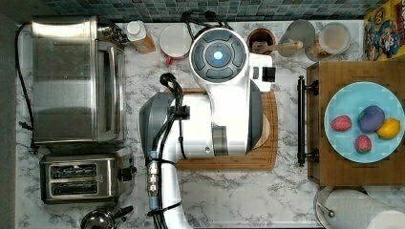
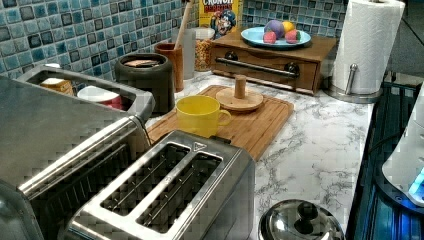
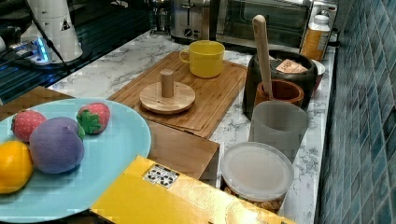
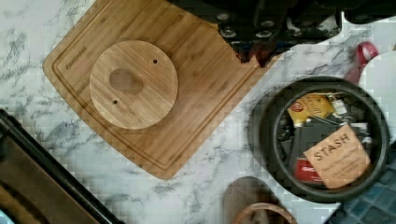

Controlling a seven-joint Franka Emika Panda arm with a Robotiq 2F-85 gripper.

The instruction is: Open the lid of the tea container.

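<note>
Already the tea container [image 4: 327, 140] stands open, its lid [image 4: 134, 84] (wooden) on the cutting board [image 4: 196, 70].

White-and-grey arm [image 1: 224, 119] with a round blue-lit cap and black cables [image 1: 160, 162].

Round wooden lid with a peg knob [image 2: 239, 98] lying on the bamboo cutting board [image 2: 260, 122], at 2 o'clock from the yellow mug [image 2: 200, 115] in the left view. Round black-walled tea container [image 2: 145, 76] standing open on the marble desk [image 2: 320, 150], off the board at the mug's 10 o'clock, tea packets [image 4: 337, 156] inside.
</note>
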